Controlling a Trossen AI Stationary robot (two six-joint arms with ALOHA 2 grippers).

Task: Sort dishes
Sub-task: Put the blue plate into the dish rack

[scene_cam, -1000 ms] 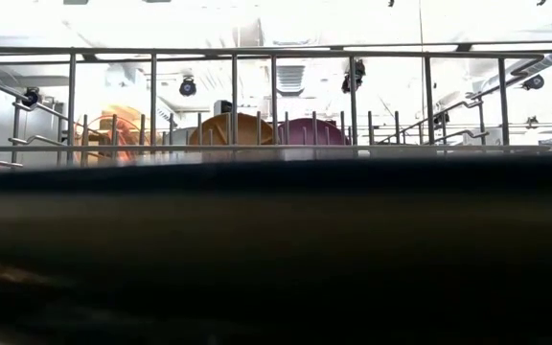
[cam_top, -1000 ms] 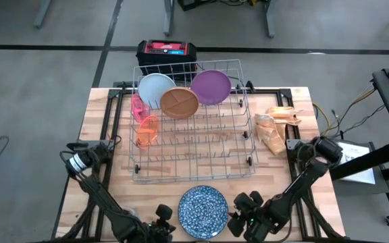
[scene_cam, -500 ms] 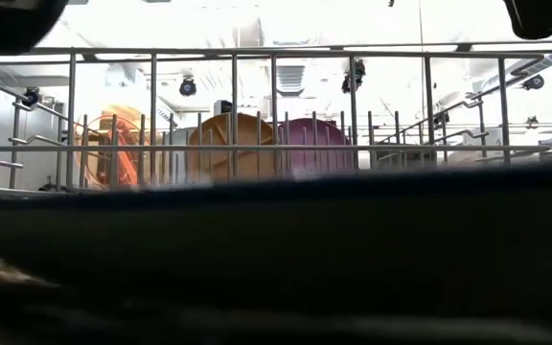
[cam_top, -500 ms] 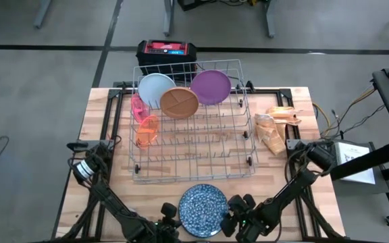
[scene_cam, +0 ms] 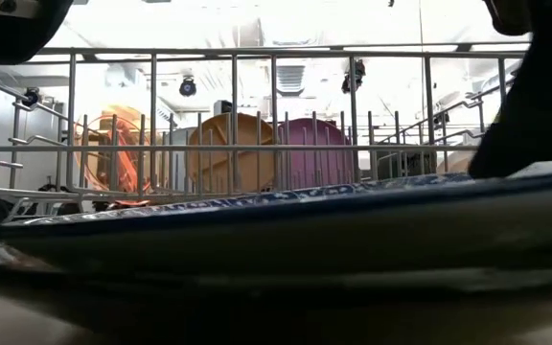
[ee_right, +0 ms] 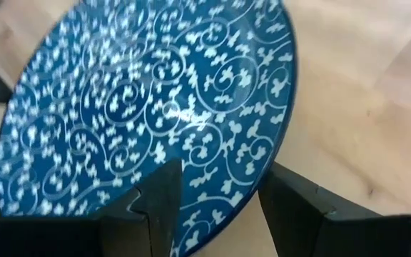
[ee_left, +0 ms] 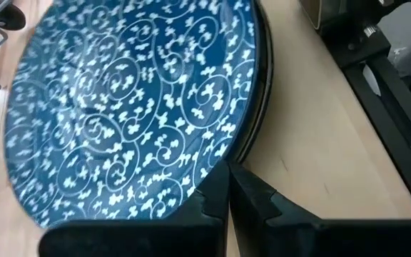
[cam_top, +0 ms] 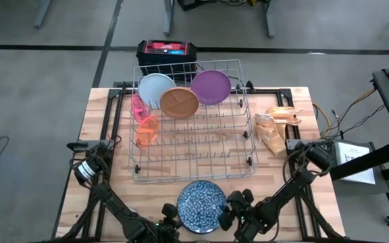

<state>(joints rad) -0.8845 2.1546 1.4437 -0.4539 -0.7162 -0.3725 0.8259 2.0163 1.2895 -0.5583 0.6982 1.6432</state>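
The blue speckled plate (cam_top: 202, 207) is at the table's near edge, in front of the wire rack (cam_top: 193, 121). In the low view the plate (scene_cam: 286, 206) is tilted, its right side up and its left side down. My left gripper (cam_top: 170, 214) is shut at the plate's left rim. My right gripper (cam_top: 231, 206) is on the plate's right rim. A white plate (cam_top: 155, 88), a brown divided plate (cam_top: 179, 102) and a purple plate (cam_top: 211, 86) stand on edge in the rack. A pink cup (cam_top: 138, 108) and an orange cup (cam_top: 147, 130) sit at the rack's left. My left gripper's shut fingertips (ee_left: 220, 187) meet the plate's left rim (ee_left: 242, 146), coming level from the table's left. Whether they lie against the rim or under it, I cannot tell. My right gripper is closing on the plate's right rim (ee_right: 257, 187), coming from the table's right. One finger (ee_right: 164, 191) is over the patterned face and the other (ee_right: 291, 203) is outside, below the rim. That side of the plate is raised and the left side is low.
The rack fills the table's middle, just beyond the plate. Crumpled tan wrappers (cam_top: 277, 128) lie at the right of the rack. A black and red box (cam_top: 165, 51) stands behind the table. Bare wood shows on either side of the rack.
My right gripper has moved toward the table's left onto the plate's right rim, and my left gripper has moved a little toward the plate. The plate has tipped: its left side has dropped, so its patterned face now shows in the low view.
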